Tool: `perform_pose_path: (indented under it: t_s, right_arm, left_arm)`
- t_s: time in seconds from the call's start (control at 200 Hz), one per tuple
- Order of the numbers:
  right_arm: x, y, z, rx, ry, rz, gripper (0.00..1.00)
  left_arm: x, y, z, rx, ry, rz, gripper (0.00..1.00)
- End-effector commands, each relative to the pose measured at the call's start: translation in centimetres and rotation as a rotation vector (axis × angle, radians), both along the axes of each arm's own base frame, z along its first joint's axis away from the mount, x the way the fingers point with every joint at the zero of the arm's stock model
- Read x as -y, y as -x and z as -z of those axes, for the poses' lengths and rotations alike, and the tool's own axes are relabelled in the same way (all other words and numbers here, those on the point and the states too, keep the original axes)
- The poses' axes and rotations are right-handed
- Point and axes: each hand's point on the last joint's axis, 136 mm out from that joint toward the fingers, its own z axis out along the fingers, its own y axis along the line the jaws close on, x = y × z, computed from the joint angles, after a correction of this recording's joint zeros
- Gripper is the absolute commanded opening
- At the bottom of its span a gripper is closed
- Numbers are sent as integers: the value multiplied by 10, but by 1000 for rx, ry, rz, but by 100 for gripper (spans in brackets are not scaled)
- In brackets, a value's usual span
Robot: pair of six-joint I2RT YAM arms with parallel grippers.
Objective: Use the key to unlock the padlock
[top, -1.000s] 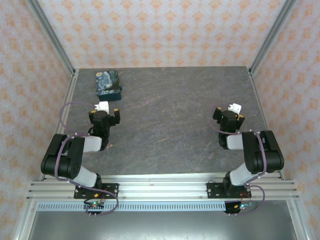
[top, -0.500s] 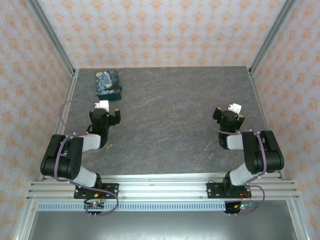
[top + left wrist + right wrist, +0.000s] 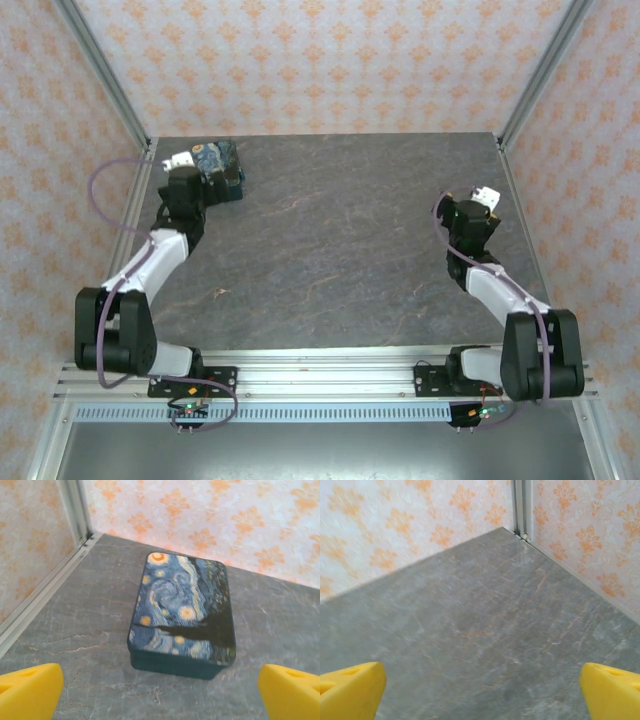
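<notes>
No padlock or key is in sight. A closed rectangular tin printed with a swirling blue and yellow night sky lies at the table's far left; its lid is seen close up in the left wrist view. My left gripper hovers just in front of the tin, open, its yellow fingertips wide apart with nothing between them. My right gripper is at the right side over bare table, also open, and its yellow fingertips hold nothing.
The dark grey stone tabletop is bounded by aluminium frame posts and patterned orange walls. A tiny pale speck lies near the left arm; I cannot tell what it is.
Both arms have stretched away from their bases. The left gripper rose and moved farther back, up to the tin. The right gripper moved farther back and to the right.
</notes>
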Motion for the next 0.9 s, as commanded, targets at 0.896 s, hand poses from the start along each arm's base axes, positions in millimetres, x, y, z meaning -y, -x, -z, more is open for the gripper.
perform_pose_path:
  t_s: [0.896]
  right_arm:
    - [-114,58,57,-415,-529,-379,98]
  left_arm:
    - [-15,-200,119,-313,508,87,100]
